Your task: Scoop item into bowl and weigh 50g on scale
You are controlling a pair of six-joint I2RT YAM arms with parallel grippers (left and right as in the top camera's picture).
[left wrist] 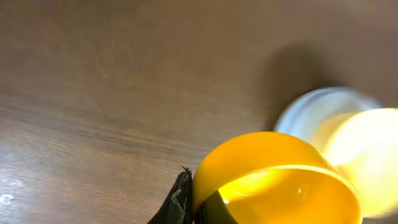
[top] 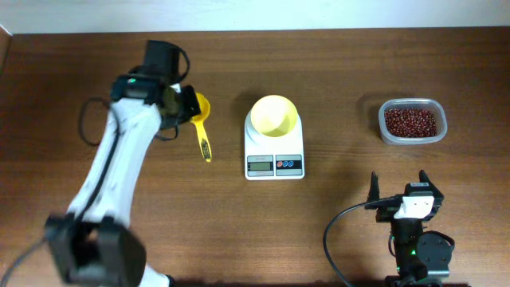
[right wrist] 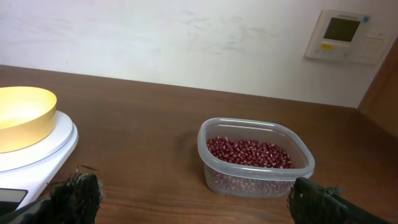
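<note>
The dark yellow scoop (top: pixel 202 119) is held up left of the white scale (top: pixel 274 151), its handle pointing toward the front. My left gripper (top: pixel 188 102) is shut on the wall of the scoop's cup (left wrist: pixel 273 180), one finger (left wrist: pixel 179 199) outside it and one inside. The pale-yellow bowl (top: pixel 274 115) sits on the scale and looks empty. The reddish-brown beans (top: pixel 410 121) fill a clear tub (right wrist: pixel 214 149) at the far right. My right gripper (top: pixel 398 188) stands open near the front right, nothing between its fingers (right wrist: pixel 78 194), short of the tub.
The scale's display (top: pixel 260 165) and red and blue buttons (top: pixel 289 165) face the front. A wall panel (right wrist: pixel 341 34) hangs behind the table. Cables run beside both arm bases.
</note>
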